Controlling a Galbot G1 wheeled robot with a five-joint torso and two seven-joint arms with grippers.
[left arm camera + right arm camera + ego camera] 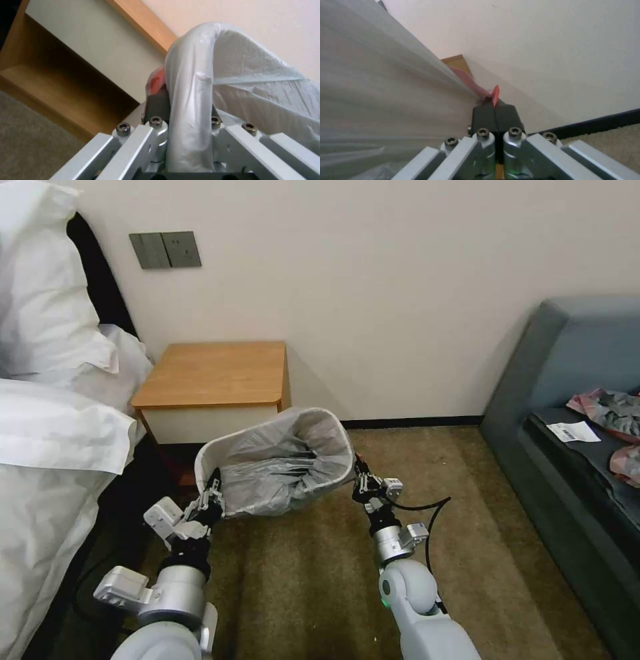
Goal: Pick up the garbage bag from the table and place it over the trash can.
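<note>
The trash can (pixel 212 455) is tipped with its mouth facing me, just in front of the table (pixel 213 373). The grey garbage bag (pixel 280 467) lines it and is folded over the rim. My left gripper (pixel 212 499) is shut on the near-left rim, clamping the bag-wrapped rim (pixel 190 100) between its fingers (pixel 156 106); a bit of the bag's pink-red band (pixel 157 81) shows beside them. At the bin's right side my right gripper (pixel 362 480) is shut on the pink-red band (pixel 495 94), and the bag (pixel 386 100) stretches away from it.
A bed with white bedding (pixel 53 447) fills the left side. A grey sofa (pixel 567 380) stands at the right, with pink-and-grey wads (pixel 610 410) and a paper label (pixel 573 432) on it. Brown carpet (pixel 300 580) lies between them.
</note>
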